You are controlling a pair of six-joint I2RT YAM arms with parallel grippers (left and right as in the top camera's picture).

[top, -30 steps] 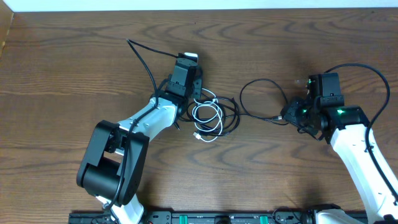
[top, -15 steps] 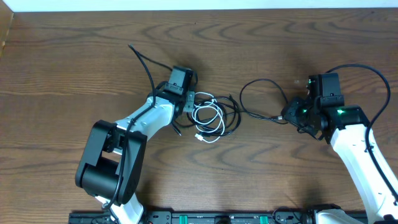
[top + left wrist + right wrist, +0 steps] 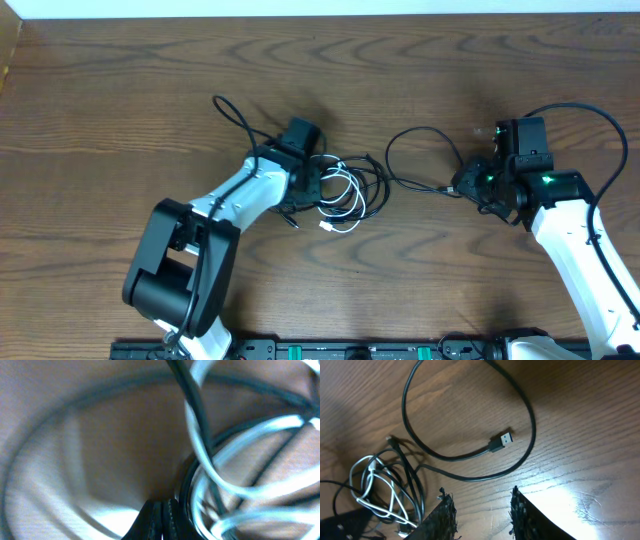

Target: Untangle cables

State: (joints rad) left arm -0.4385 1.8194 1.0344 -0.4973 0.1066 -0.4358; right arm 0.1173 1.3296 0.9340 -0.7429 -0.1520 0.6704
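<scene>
Cables (image 3: pixel 352 188) lie mid-table: a white cable (image 3: pixel 338 196) coiled among black loops, with one black USB cable (image 3: pixel 501 440) looping out to the right. Over the last second the left gripper (image 3: pixel 161 516) has dropped into the tangle's left edge, nudging the white coil and dragging a black tail (image 3: pixel 218 100) inward; nothing looks freed yet. Its fingertips (image 3: pixel 150 521) seem pressed together, but blur hides any pinched strand. The right gripper (image 3: pixel 481 510) waits partly open, empty.

That looked like a robotics lab: a wood-grain desk (image 3: pixel 120 90), a left arm (image 3: pixel 235 195) and right arm (image 3: pixel 580 240) beside a black rail (image 3: pixel 350 350) with green fittings.
</scene>
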